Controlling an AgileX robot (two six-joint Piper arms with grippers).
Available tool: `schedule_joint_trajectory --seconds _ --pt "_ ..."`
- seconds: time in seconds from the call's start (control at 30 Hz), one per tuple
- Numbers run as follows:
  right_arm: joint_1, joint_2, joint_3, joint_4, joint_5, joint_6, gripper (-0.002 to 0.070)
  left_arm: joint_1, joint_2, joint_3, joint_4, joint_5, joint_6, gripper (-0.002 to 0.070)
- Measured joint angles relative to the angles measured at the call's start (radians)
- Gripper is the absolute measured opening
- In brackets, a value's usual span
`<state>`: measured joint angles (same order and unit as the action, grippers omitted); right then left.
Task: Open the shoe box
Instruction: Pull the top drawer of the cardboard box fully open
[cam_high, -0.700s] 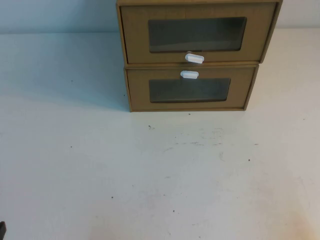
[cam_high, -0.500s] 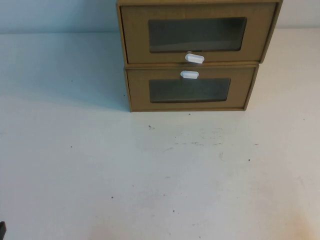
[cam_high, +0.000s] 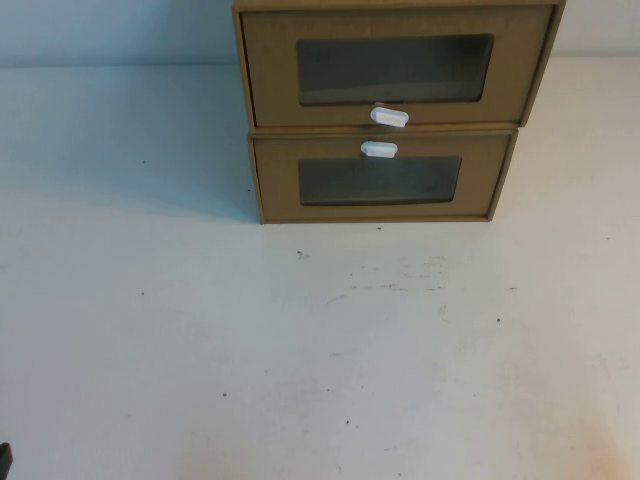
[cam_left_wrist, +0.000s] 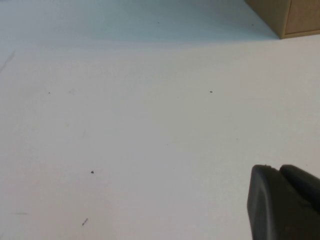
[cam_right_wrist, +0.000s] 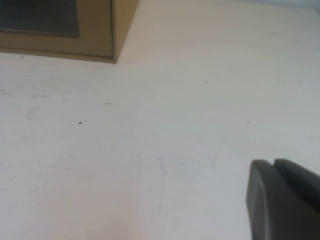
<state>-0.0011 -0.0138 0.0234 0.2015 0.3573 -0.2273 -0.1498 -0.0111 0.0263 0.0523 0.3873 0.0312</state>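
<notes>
Two brown shoe boxes are sitting stacked at the far side of the white bench (cam_high: 300, 350), the upper box (cam_high: 270, 70) resting on the lower box (cam_high: 280, 180). Both fronts are lying closed, the upper handle (cam_high: 389, 116) and lower handle (cam_high: 379, 150) showing white. The left gripper (cam_left_wrist: 280, 172) is hanging over bare bench, apart from the boxes' left corner, jaws pressed together on nothing. The right gripper (cam_right_wrist: 274, 164) is hanging off the right corner, jaws likewise closed and empty.
</notes>
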Motion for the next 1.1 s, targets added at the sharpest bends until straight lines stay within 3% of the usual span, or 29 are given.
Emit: schedule_joint_trajectory --seconds 0.47,0.77,1.1 --pt "0.0 0.0 0.0 0.002 0.0 0.0 -0.0013 0.0 0.0 0.0 -0.008 -0.036 -0.005 -0.0004" --pt "0.0 0.0 0.0 0.002 0.0 0.0 -0.0014 0.0 0.0 0.0 -0.348 -0.213 -0.175 -0.0004" --pt "0.0 0.0 0.0 0.002 0.0 0.0 -0.0014 0.0 0.0 0.0 -0.418 -0.265 -0.19 -0.0004"
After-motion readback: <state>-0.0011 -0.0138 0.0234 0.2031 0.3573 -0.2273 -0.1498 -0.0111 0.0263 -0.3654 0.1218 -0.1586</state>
